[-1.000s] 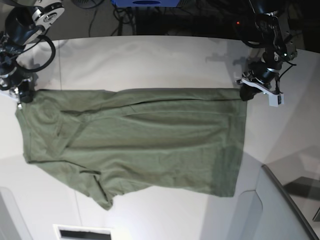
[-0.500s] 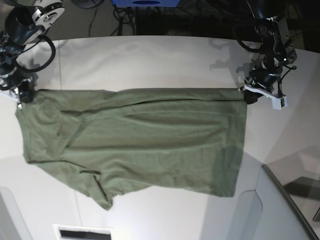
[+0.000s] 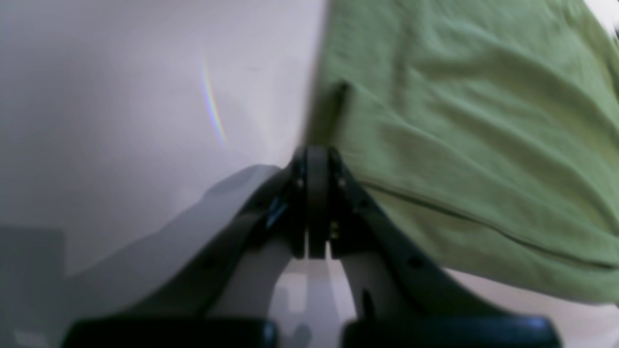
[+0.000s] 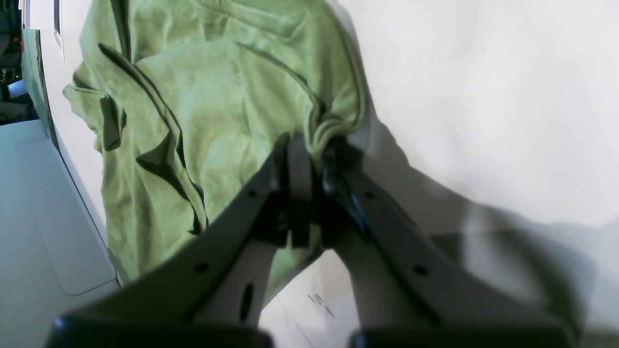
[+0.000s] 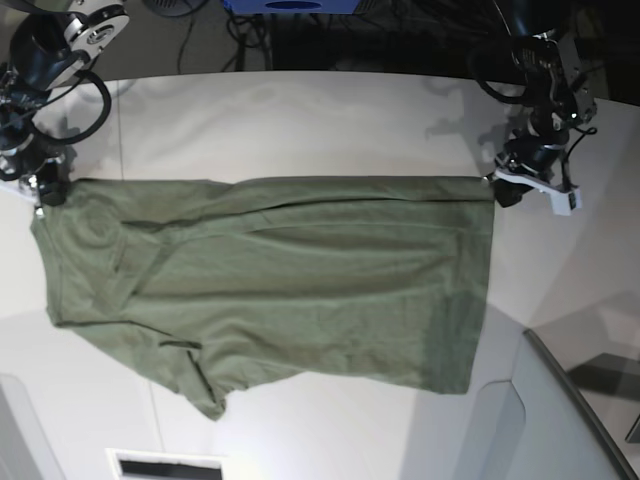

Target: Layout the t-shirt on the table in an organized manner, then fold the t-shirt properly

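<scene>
T-shirt (image 5: 270, 280) spread flat on table (image 5: 300, 120), between both grippers. Right gripper (image 5: 50, 190) at one upper corner; left gripper (image 5: 507, 192) at the opposite corner.

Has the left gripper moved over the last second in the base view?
Yes. The left gripper moved a little at the t-shirt corner, outward over the table.

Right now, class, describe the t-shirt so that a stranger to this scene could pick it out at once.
Start from the table, the broad white top that fills the base view. Spread across its middle lies the t-shirt, a plain olive-green cloth reaching from one arm to the other. It is the only soft, coloured thing there; the grey angled panel at the lower corner is hard and pale.
</scene>
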Motion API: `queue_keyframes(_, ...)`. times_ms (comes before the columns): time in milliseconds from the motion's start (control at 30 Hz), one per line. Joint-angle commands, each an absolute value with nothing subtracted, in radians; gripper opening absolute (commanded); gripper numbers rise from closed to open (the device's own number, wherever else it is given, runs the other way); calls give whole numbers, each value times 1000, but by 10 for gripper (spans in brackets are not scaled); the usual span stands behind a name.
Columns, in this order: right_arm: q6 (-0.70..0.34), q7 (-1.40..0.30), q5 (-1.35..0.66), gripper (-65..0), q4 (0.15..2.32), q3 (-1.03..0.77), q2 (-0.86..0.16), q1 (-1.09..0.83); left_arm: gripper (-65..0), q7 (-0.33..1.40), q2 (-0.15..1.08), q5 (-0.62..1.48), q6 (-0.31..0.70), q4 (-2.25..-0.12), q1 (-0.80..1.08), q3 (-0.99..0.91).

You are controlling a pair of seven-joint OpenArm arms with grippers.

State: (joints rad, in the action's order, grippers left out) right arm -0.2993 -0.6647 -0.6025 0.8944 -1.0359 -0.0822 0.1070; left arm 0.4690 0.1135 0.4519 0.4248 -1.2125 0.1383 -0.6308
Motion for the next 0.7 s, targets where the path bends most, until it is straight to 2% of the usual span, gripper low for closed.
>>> queue_keyframes(0, -274, -700, -555, -642, 889, -1032, -82, 105, -650, 452, 116, 461, 429, -1230, 136, -650)
queue_keyframes(667, -274, -700, -555, -642, 889, -1032, -82, 110, -650, 458, 114, 460, 429, -1254, 111, -613)
